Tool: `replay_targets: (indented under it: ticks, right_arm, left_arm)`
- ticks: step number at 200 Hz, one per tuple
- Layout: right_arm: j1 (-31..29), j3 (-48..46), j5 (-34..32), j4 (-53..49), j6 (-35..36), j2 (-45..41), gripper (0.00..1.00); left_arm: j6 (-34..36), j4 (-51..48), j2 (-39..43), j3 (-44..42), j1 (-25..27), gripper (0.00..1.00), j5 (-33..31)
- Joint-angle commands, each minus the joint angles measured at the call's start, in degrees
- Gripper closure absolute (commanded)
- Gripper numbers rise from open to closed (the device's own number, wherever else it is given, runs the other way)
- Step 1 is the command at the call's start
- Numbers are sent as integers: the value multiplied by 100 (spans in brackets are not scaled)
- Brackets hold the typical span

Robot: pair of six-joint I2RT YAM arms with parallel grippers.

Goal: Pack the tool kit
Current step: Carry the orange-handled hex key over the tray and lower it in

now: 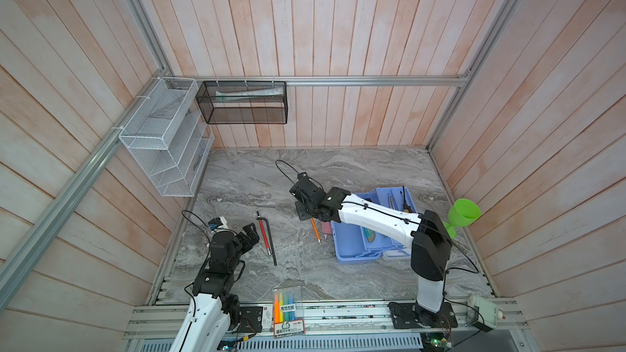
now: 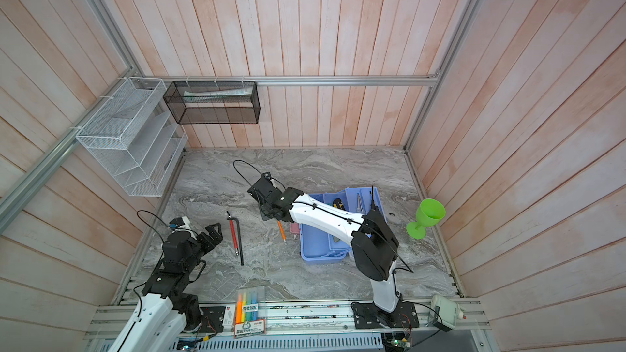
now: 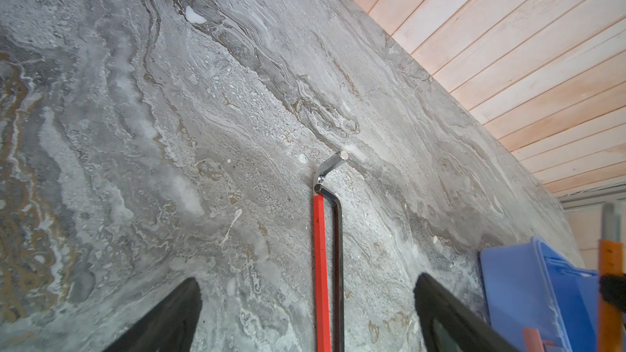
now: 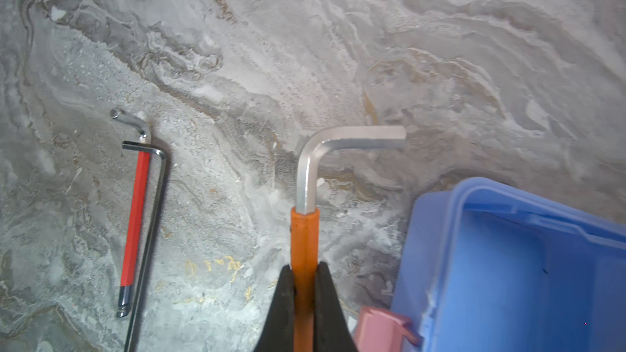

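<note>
Tool kit base (image 4: 508, 282), smooth blue plastic, sitting beside right gripper (image 4: 305, 265) pinching orange-sleeved L-bent steel key (image 4: 305, 231), bend showing only in right wrist view; left gripper (image 3: 306, 284) gaping wide.

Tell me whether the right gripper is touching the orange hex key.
Touching. In the right wrist view the right gripper has both fingers pressed against the orange hex key, no gap.

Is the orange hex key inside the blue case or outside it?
Outside. The right gripper is shut on the orange hex key, which shows against the table, beside the blue case.
</note>
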State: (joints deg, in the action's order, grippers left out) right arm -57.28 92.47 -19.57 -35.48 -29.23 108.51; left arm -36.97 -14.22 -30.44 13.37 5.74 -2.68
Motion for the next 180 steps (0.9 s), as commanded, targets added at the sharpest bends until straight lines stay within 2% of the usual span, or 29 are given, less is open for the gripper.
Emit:
replay_targets:
  ticks: [1, 45, 80, 115, 180]
  right_arm:
    - [233, -390, -485, -19, -148, -447, 100]
    - [650, -1299, -721, 148, -273, -1222, 100]
    - [919, -2029, -629, 490, -355, -1558, 100]
    - [968, -2400, -385, 794, -407, -1408, 100]
    - [1021, -2530, -76, 1188, -425, -928, 100]
  left_arm:
    - [146, 159, -60, -68, -2, 0, 127]
    - [147, 201, -140, -48, 15, 0, 131]
    - [138, 195, -122, -63, 20, 0, 118]
    - [138, 199, -139, -68, 31, 0, 114]
    - [138, 257, -199, -68, 38, 0, 125]
